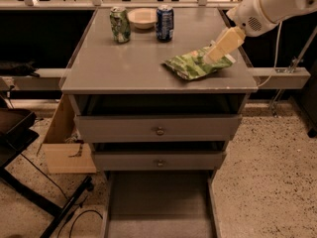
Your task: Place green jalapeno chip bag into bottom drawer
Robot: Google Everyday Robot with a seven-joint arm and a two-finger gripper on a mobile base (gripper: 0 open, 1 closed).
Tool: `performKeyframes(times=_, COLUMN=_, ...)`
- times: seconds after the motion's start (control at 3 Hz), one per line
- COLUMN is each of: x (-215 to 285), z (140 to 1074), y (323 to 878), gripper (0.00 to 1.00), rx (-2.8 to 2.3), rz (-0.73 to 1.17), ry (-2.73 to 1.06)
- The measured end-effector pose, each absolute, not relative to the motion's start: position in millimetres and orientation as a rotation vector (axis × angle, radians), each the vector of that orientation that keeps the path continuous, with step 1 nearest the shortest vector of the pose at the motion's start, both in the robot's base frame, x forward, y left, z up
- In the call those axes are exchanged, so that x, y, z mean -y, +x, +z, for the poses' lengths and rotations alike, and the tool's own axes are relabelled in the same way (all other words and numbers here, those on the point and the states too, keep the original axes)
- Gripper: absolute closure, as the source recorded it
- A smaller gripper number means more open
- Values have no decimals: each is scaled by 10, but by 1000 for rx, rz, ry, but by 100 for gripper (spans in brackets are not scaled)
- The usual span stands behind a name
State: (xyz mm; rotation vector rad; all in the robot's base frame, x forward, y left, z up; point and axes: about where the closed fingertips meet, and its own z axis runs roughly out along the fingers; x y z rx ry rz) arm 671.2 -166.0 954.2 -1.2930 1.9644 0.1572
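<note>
At the upper middle of the frame, a green-white can (120, 25), a pale bowl (142, 18) and a blue can (164, 22) are set in a row at the back of the grey cabinet top (129, 66). The bowl lies between the cans. Below it, two drawers with round knobs (159, 131) are stacked. A cardboard box (63, 145) is seen at the left, and a black cable (81, 218) on the speckled floor (267, 172). The gripper (214, 54) is found at the upper right, over the cabinet top.
</note>
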Motion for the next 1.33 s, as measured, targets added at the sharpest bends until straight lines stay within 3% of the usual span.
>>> performKeyframes(times=0.33, x=1459, z=9149, y=7073, gripper=0, rx=-2015, rz=176, ry=-1294)
performKeyframes(times=1.33, x=1292, z=8626, y=7282, gripper=66, rx=-2095, rz=214, ry=-1301)
